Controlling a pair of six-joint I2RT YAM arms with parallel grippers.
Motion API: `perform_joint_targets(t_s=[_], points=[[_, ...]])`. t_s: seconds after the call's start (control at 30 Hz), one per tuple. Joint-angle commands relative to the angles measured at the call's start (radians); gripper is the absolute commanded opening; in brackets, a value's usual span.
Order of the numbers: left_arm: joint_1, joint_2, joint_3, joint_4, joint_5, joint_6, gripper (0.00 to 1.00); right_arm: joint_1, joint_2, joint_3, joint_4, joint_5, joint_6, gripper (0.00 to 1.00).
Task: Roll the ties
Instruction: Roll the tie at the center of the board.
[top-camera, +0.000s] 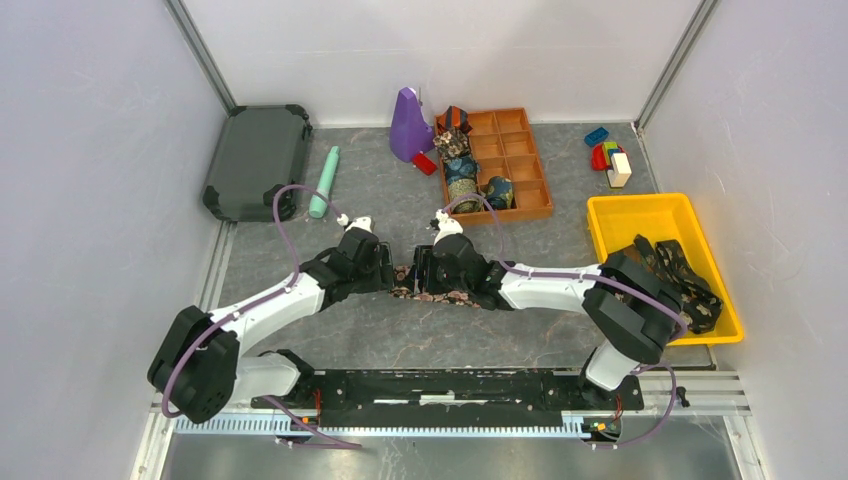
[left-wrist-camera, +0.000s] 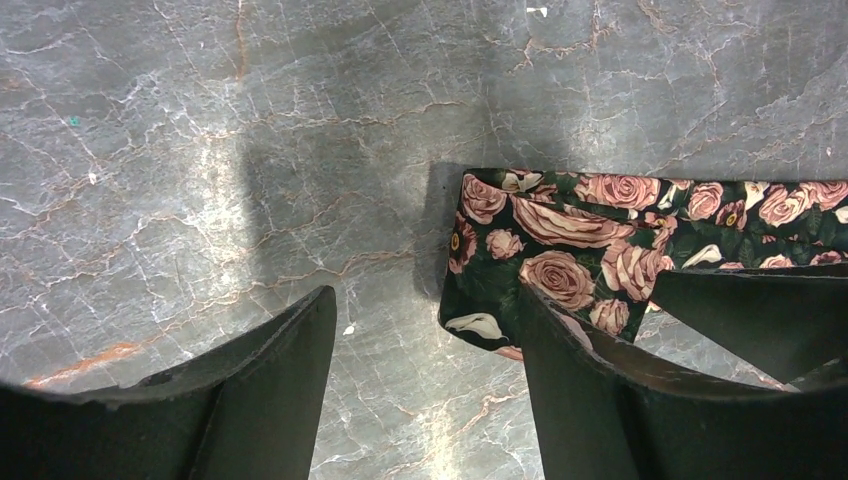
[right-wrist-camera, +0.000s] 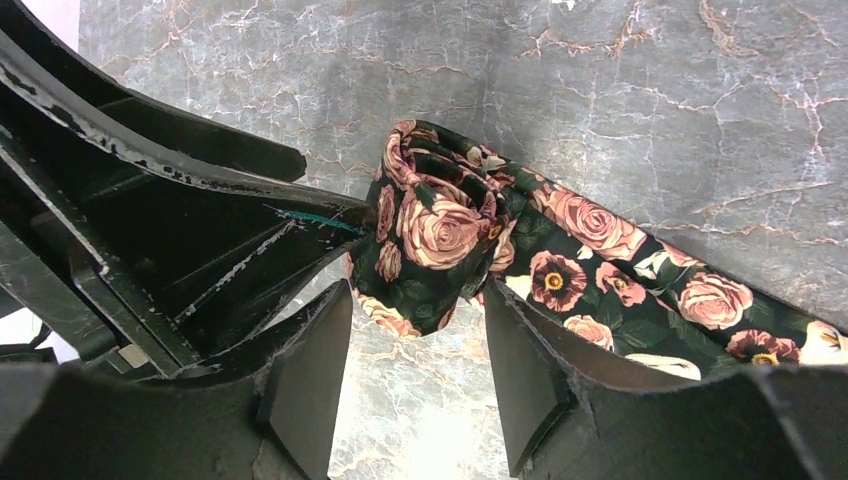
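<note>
A dark tie with pink roses (top-camera: 445, 295) lies flat across the middle of the table, its left end folded into a loose small roll (right-wrist-camera: 440, 235). My right gripper (right-wrist-camera: 418, 295) is open, and the roll sits at its fingertips with its lower tip just between them. My left gripper (left-wrist-camera: 425, 300) is open over bare table. Its right finger (left-wrist-camera: 570, 370) overlaps the edge of the tie's rolled end (left-wrist-camera: 540, 250). The two grippers face each other, nearly touching (top-camera: 405, 272). Several rolled ties (top-camera: 462, 170) sit in a wooden tray (top-camera: 525, 165).
A yellow bin (top-camera: 640, 215) at the right holds more dark ties (top-camera: 685, 280). A purple object (top-camera: 408, 125), a green cylinder (top-camera: 324, 182), a dark case (top-camera: 258, 160) and toy blocks (top-camera: 608, 155) stand along the back.
</note>
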Motion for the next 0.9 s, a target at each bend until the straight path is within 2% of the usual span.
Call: perform_joint_targets(t_s=[0.0, 0.37, 0.87], points=[[0.006, 0.012, 0.005, 0.04, 0.015, 0.018, 0.73, 0.005, 0.008, 0.038, 0.022, -0.003, 0.004, 0.57], [0.006, 0.002, 0.014, 0.027, 0.016, 0.023, 0.73, 0.003, 0.021, 0.033, -0.006, 0.036, -0.024, 0.46], [0.005, -0.051, 0.015, 0.035, 0.063, 0.082, 0.74, -0.037, 0.021, -0.004, -0.004, 0.024, -0.056, 0.44]])
